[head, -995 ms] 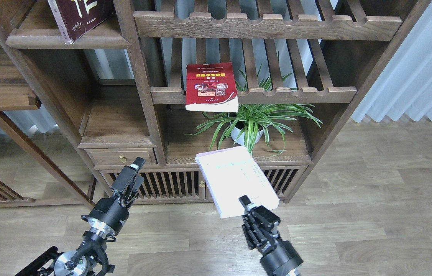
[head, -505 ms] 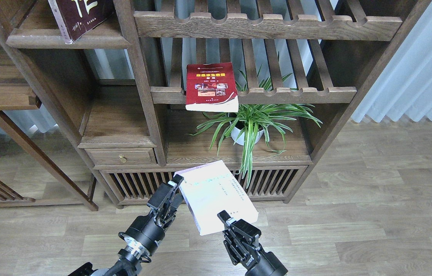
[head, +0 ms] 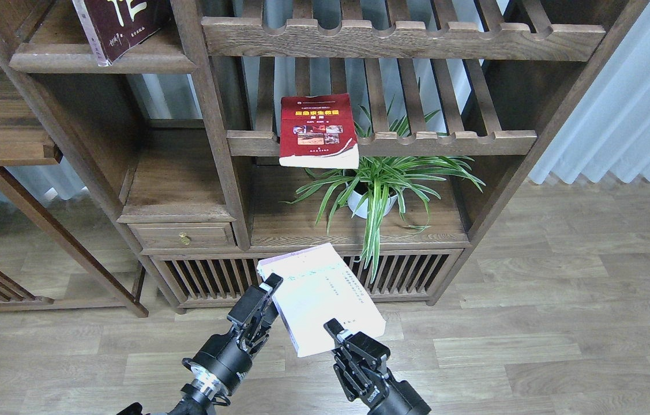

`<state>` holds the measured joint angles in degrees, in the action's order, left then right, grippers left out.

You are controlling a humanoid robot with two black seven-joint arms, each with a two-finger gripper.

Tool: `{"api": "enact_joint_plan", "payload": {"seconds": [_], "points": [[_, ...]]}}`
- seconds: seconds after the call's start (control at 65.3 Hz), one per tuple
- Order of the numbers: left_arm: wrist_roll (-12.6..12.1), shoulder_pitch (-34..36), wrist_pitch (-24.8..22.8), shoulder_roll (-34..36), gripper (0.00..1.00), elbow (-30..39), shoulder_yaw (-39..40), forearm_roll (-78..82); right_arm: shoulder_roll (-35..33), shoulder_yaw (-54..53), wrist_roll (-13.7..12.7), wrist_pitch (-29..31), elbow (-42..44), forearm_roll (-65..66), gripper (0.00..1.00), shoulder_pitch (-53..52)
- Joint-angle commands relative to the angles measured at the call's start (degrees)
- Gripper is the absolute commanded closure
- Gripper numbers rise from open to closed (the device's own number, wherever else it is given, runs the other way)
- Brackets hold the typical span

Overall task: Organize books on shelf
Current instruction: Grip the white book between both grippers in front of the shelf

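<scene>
1. Since a second ago, our left hand point(head: 270, 286) has been swinging in from the left to the white book point(head: 320, 297), which we have been drawing left and toward us.
2. Our right hand point(head: 333, 331) is pinching the book's near edge, holding it flat in the air before the cabinet.
3. Our left hand is touching its left edge; we cannot tell whether it is gripping, and we are probably readying a handover.
4. The red book point(head: 318, 131) is overhanging a slatted rack; the maroon book point(head: 120, 26) is leaning on the plank shelf point(head: 102, 60).
</scene>
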<state>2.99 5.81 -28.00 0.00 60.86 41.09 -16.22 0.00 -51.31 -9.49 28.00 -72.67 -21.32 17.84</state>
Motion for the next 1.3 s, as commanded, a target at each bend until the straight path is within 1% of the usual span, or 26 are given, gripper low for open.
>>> {"api": "enact_joint_plan", "payload": {"seconds": [0.0, 0.122, 0.138, 0.199, 0.23, 0.245, 0.306, 0.383, 0.505, 0.643, 0.811, 1.026, 1.148, 1.286], "points": [[0.0, 0.1, 0.0, 0.0, 0.45, -1.2, 0.0, 0.0, 0.0, 0.2, 0.0, 0.0, 0.0, 0.6, 0.98, 0.0], [0.0, 0.2, 0.0, 0.0, 0.58, -2.1, 0.3, 0.0, 0.0, 0.2, 0.0, 0.0, 0.0, 0.8, 0.98, 0.1], [0.0, 0.3, 0.0, 0.0, 0.61, -2.4, 0.7, 0.0, 0.0, 0.2, 0.0, 0.0, 0.0, 0.8, 0.98, 0.1], [0.0, 0.3, 0.0, 0.0, 0.65, -2.9, 1.0, -0.1, 0.0, 0.1, 0.0, 0.0, 0.0, 0.8, 0.98, 0.1], [0.0, 0.3, 0.0, 0.0, 0.66, -2.9, 1.1, -0.1, 0.0, 0.2, 0.0, 0.0, 0.0, 0.7, 0.98, 0.1], [0.0, 0.3, 0.0, 0.0, 0.68, -2.9, 1.4, -0.1, 0.0, 0.2, 0.1, 0.0, 0.0, 0.8, 0.98, 0.1], [0.0, 0.4, 0.0, 0.0, 0.73, -2.9, 1.7, -0.1, 0.0, 0.2, 0.0, 0.0, 0.0, 0.8, 0.98, 0.2], [0.0, 0.7, 0.0, 0.0, 0.84, -2.9, 2.3, -0.1, 0.0, 0.2, 0.1, 0.0, 0.0, 0.8, 0.98, 0.2], [-0.1, 1.0, 0.0, 0.0, 0.89, -2.9, 2.7, -0.1, 0.0, 0.2, 0.0, 0.0, 0.1, 0.8, 0.98, 0.2], [-0.2, 1.0, 0.0, 0.0, 0.92, -2.9, 2.7, 0.0, 0.0, 0.2, 0.1, 0.0, 0.1, 0.8, 0.98, 0.2], [-1.8, 1.0, 0.0, 0.0, 0.94, -2.8, 2.7, 0.0, 0.0, 0.2, 0.1, 0.0, 0.1, 0.8, 0.98, 0.3], [-2.8, 1.2, 0.0, 0.0, 0.95, -2.2, 4.4, 0.3, 0.0, 0.2, 0.1, 0.0, 0.1, 0.8, 0.98, 0.3], [-2.8, 1.2, 0.0, 0.0, 0.95, -2.1, 4.2, 0.6, 0.0, 0.5, 0.1, 0.0, 0.1, 0.8, 0.98, 0.3], [-4.0, 1.2, 0.0, 0.0, 0.95, -2.0, 4.8, 1.4, 0.0, 0.4, 0.1, 0.0, 0.2, 0.9, 0.95, 0.3]]}}
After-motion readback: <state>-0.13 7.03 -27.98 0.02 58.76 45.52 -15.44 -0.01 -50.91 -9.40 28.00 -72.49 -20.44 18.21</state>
